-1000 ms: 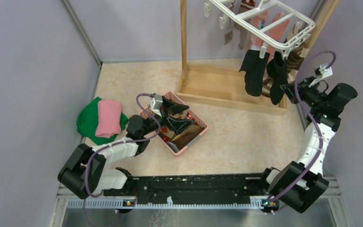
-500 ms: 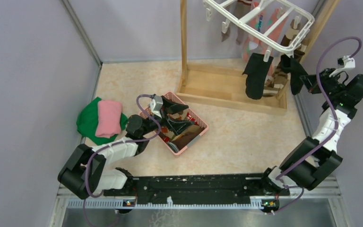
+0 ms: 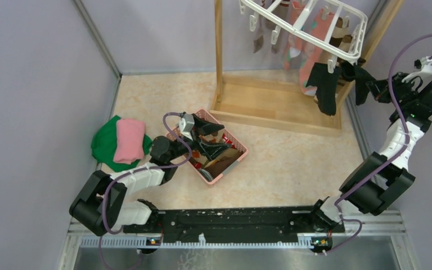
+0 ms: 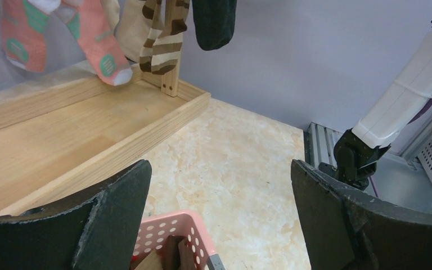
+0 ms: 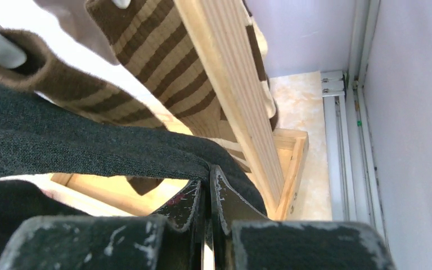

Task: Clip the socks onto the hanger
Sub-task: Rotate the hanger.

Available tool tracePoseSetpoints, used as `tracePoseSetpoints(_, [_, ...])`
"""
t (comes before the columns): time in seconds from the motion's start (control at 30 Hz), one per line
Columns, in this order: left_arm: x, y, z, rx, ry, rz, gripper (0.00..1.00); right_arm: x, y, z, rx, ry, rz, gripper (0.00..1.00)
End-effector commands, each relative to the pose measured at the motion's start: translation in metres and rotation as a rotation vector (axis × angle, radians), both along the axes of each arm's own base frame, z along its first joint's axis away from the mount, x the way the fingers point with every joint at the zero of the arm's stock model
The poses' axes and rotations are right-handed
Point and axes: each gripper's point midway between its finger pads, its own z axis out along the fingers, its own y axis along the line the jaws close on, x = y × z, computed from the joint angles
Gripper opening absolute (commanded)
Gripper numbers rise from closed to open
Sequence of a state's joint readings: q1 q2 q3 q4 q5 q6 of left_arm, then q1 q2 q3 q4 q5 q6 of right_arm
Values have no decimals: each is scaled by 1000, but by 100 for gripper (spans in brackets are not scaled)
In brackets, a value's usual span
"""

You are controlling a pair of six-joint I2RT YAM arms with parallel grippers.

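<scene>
The white hanger (image 3: 306, 19) hangs tilted from the wooden stand at the top. Pink socks (image 3: 310, 53) and one black sock (image 3: 324, 85) dangle from its clips. My right gripper (image 3: 372, 88) is raised beside the hanger's right end and is shut on a second black sock (image 3: 362, 75). In the right wrist view the black sock (image 5: 90, 149) runs left from my pinched right gripper (image 5: 210, 175), under brown striped socks (image 5: 146, 62). My left gripper (image 3: 225, 136) stands open over the pink basket (image 3: 237, 158), which holds several socks (image 3: 222, 164), and has nothing between its fingers (image 4: 121, 208).
Folded green and pink cloths (image 3: 118, 140) lie at the left. The wooden stand's base tray (image 3: 270, 107) sits behind the basket, with its post (image 5: 230, 84) close to my right gripper. The right wall (image 3: 427, 34) is near the right arm.
My right arm has swung right and back with the black sock. The hanger has tilted and its clipped socks have shifted. The left arm has not moved.
</scene>
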State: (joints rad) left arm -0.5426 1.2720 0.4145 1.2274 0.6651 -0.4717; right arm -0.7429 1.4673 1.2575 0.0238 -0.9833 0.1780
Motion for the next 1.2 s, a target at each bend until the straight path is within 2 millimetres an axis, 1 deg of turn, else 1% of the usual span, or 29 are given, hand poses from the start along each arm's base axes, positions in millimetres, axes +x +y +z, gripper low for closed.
tracePoseSetpoints(0.0, [0,0,15,-28,-68,-15,99,12,-24,27,14,-63,-92,0])
tracePoseSetpoints(0.07, [-1,-1,15,-31,-65,-20,99,17,-23,31,34,-70,-87,0])
tracePoseSetpoints(0.23, [0,-1,14,-32,-61,-21,99,30,-24,32,55,-62,-81,0])
tracePoseSetpoints(0.37, [5,-2,15,-33,-50,-7,99,43,-22,32,61,-44,-77,0])
tracePoseSetpoints(0.53, [12,-6,17,-45,-26,-11,99,57,-28,35,94,-37,-97,0])
tracePoseSetpoints(0.67, [14,-9,19,-65,-10,-31,99,63,-35,36,130,-34,-121,0])
tracePoseSetpoints(0.87, [22,-12,16,-85,39,-41,98,69,-35,36,152,-28,-120,0])
tracePoseSetpoints(0.97, [28,-12,13,-91,76,-34,97,70,-30,31,151,-8,-94,0])
tracePoseSetpoints(1.07, [34,-9,11,-96,106,-22,96,65,-14,27,140,4,-26,0])
tracePoseSetpoints(1.1, [35,-8,10,-98,114,-21,96,60,-8,22,134,10,-1,1])
tracePoseSetpoints(1.13, [36,-7,10,-100,116,-20,96,54,-1,22,122,6,23,3])
tracePoseSetpoints(1.17, [36,-6,11,-101,116,-18,96,48,5,22,104,1,39,8])
